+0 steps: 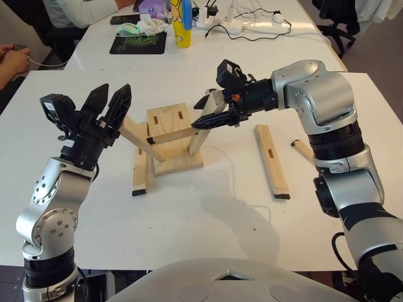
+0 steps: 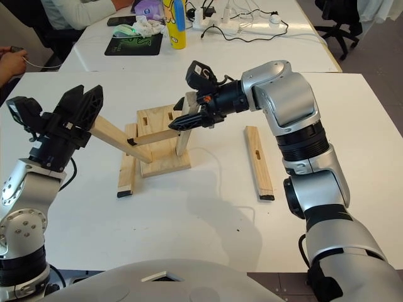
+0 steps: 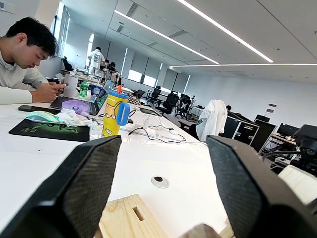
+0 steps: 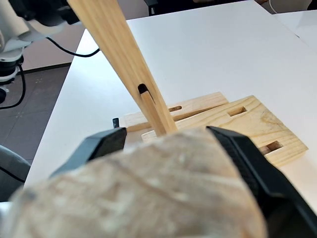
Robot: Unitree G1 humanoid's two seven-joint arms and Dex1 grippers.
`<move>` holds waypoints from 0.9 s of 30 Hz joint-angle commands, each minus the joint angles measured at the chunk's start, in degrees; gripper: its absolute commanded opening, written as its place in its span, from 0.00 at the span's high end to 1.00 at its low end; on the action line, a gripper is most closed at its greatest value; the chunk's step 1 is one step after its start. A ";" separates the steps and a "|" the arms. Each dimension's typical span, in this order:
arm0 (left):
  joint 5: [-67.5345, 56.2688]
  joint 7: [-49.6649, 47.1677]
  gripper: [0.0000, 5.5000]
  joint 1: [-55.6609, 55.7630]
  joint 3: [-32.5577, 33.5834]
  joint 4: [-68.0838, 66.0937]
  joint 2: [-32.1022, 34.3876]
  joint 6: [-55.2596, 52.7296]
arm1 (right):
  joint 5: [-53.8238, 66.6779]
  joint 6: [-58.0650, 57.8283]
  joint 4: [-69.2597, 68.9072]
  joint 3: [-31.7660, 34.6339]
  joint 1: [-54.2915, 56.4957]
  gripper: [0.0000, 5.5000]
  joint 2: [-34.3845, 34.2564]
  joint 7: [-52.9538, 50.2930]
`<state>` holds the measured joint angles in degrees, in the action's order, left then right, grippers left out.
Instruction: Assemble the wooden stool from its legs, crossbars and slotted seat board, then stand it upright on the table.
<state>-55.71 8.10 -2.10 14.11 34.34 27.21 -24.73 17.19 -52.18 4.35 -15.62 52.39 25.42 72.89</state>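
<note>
The right gripper (image 1: 204,121) pinches one leg (image 1: 197,139) well above the slotted seat board (image 1: 167,118), the left gripper (image 1: 114,94) gapes wide at the other leg (image 1: 135,135); I'd close it before pressing the crossbar (image 1: 173,133) home.

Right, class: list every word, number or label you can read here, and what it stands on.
Mouse mat: green print, too blurred to read.
Yellow bottle: coloured picture, no legible words.
Seat board and loose leg: no markings.
</note>
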 commanded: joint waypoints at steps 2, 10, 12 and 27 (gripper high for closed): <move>0.00 1.87 0.42 0.16 -4.32 -1.48 0.40 -5.43 | 1.40 3.21 -5.28 -2.84 -2.13 0.46 0.19 0.72; 0.51 2.24 0.42 1.16 -4.72 -1.41 0.21 -6.36 | -0.58 3.40 -7.04 -8.30 -4.81 0.46 0.97 -1.60; 0.70 2.36 0.42 1.33 -5.10 -1.54 0.09 -6.54 | -0.03 1.70 -7.97 -9.28 -4.87 0.46 0.64 -2.02; 3.59 3.15 0.42 -0.11 -7.16 -2.78 -0.98 -5.76 | -3.51 -0.52 -2.04 -20.22 -2.65 0.46 -2.54 -0.81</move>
<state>-53.15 9.22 -0.41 14.10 32.49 27.27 -25.05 14.04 -51.81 -0.09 -24.65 55.10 30.50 72.08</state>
